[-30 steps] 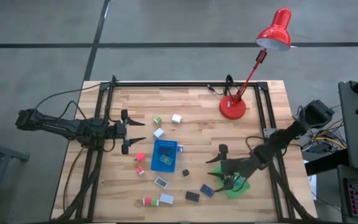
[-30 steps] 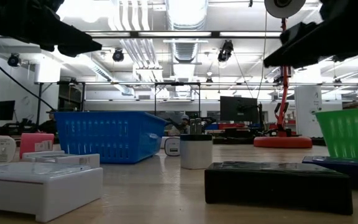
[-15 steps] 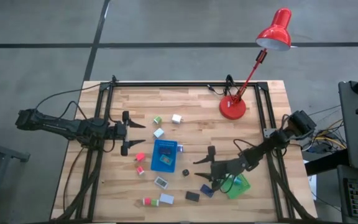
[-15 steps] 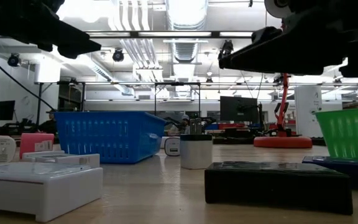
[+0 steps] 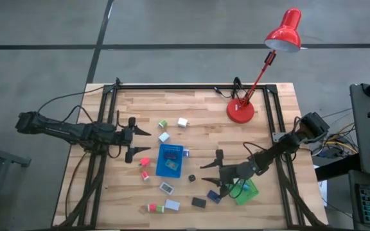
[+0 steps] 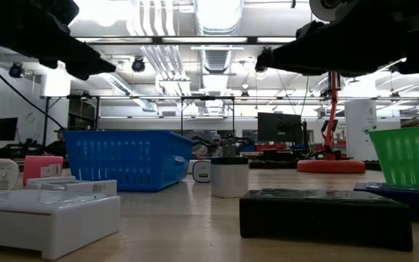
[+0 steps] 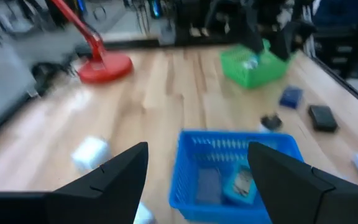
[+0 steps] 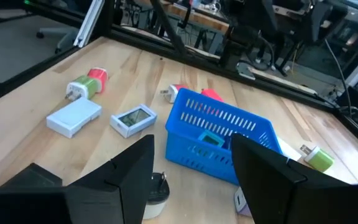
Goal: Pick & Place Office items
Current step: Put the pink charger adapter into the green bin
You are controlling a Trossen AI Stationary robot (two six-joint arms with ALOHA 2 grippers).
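Observation:
Small office items lie scattered on the wooden table: a white block (image 5: 183,122), a green-and-white one (image 5: 162,124), a red one (image 5: 144,162), white boxes (image 5: 166,188) (image 5: 171,205), a black box (image 5: 199,203) and a navy one (image 5: 214,196). The blue tray (image 5: 170,159) stands mid-table with items inside. The green tray (image 5: 245,190) stands near the right front. My left gripper (image 5: 143,143) hovers open, left of the blue tray. My right gripper (image 5: 209,174) hangs open above the table between the two trays, with nothing between its fingers (image 8: 123,180).
A red desk lamp has its base (image 5: 240,111) at the far right of the table. A black metal frame (image 5: 185,86) runs round the table's edges. A small black round plug (image 5: 191,177) lies just right of the blue tray. Bare wood shows at the far middle.
My right gripper has swung from above the green tray toward the table's left, tipping. It now stands between the trays, leaving the green tray partly covered. My left gripper has rolled slightly in place. No item has moved.

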